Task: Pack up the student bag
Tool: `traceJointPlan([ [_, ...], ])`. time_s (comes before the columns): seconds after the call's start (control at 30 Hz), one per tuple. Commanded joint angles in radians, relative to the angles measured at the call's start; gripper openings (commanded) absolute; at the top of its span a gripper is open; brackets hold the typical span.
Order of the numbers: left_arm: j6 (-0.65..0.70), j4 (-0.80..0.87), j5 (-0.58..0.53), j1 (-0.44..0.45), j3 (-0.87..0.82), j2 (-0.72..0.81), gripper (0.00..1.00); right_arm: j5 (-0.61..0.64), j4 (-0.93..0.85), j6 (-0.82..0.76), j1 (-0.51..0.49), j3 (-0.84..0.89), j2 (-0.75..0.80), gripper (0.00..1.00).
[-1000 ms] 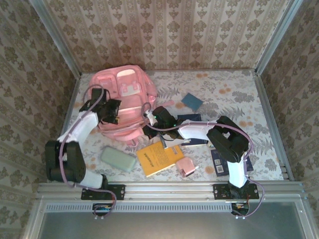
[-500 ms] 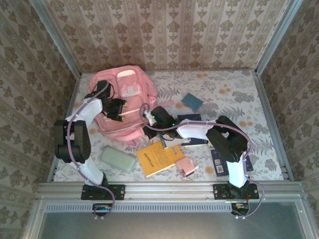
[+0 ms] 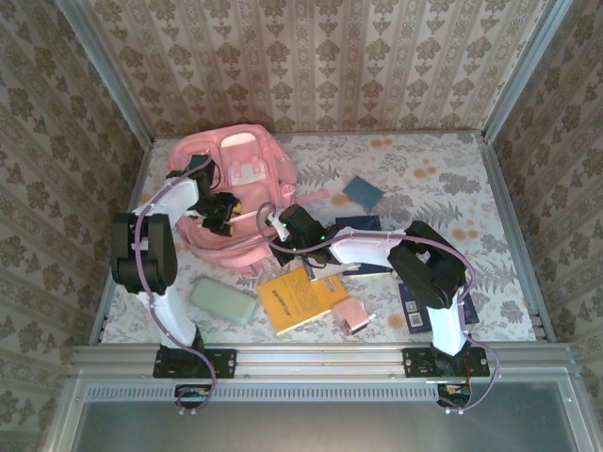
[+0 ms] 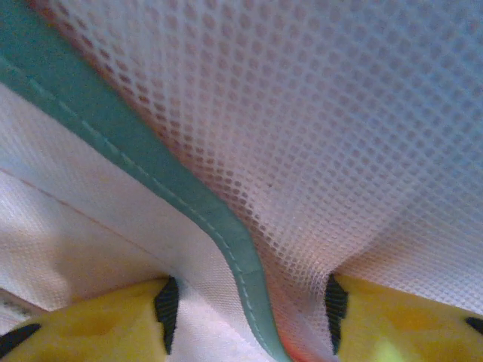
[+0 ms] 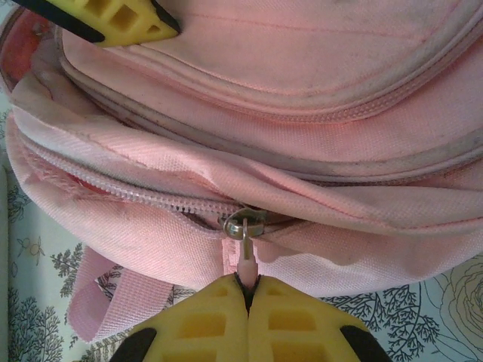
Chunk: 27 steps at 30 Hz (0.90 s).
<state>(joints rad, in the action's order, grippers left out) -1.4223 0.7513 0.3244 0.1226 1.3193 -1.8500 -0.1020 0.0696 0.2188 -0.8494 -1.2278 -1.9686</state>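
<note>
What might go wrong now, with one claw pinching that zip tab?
The right gripper pinches only the tip of the small zip pull; it may slip out when pulled. Fabric folds over the zip beside the slider, so it might jam. The left gripper, jaws apart around mesh and teal trim of the student bag, may not hold the bag steady.

White-and-black left arm [image 3: 141, 259], matching right arm [image 3: 363, 247], lilac cables [image 3: 140, 273] along both, yellow fingers [image 5: 204, 324] with black pads
</note>
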Motion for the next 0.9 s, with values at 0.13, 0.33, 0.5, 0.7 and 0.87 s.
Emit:
traceJointPlan([
  [0.13,0.03,0.051,0.005,0.002,0.057,-0.048,0.17,0.032,-0.02,-0.023,-0.006,-0.01,-0.012,0.0],
  [0.33,0.053,0.097,-0.02,-0.014,0.118,0.031,0.0,0.055,-0.041,-0.054,-0.004,0.002,0.025,0.0],
  [0.5,0.069,0.159,-0.056,-0.031,0.181,0.1,0.0,0.066,-0.067,-0.078,0.02,0.005,0.052,0.0],
  [0.7,0.078,0.19,-0.06,-0.035,0.237,0.141,0.0,0.063,-0.103,-0.107,0.041,-0.024,0.057,0.0],
  [0.87,0.107,0.228,-0.061,-0.04,0.266,0.147,0.0,0.061,-0.136,-0.123,0.077,-0.065,0.049,0.0],
])
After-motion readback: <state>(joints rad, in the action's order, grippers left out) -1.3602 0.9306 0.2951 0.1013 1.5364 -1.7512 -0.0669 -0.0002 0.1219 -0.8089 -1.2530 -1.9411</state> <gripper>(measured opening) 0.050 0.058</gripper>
